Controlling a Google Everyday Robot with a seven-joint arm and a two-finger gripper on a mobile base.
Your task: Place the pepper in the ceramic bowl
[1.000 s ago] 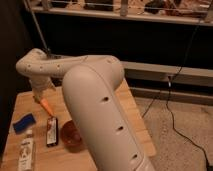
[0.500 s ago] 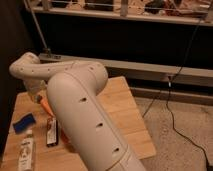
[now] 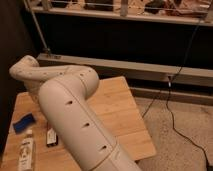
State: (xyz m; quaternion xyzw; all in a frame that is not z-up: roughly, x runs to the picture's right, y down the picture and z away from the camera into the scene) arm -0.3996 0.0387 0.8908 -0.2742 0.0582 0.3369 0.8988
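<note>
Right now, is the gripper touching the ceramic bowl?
Cannot tell. In the camera view, the white arm hides both the gripper and the ceramic bowl behind it.

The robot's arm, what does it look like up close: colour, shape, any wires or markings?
The arm is smooth and cream-white, built of thick rounded tubes joined at bulging bends. Small dark round holes dot its biggest section. No loose wires or lettering show. The gripper is hidden behind that section, above the wooden table.
</note>
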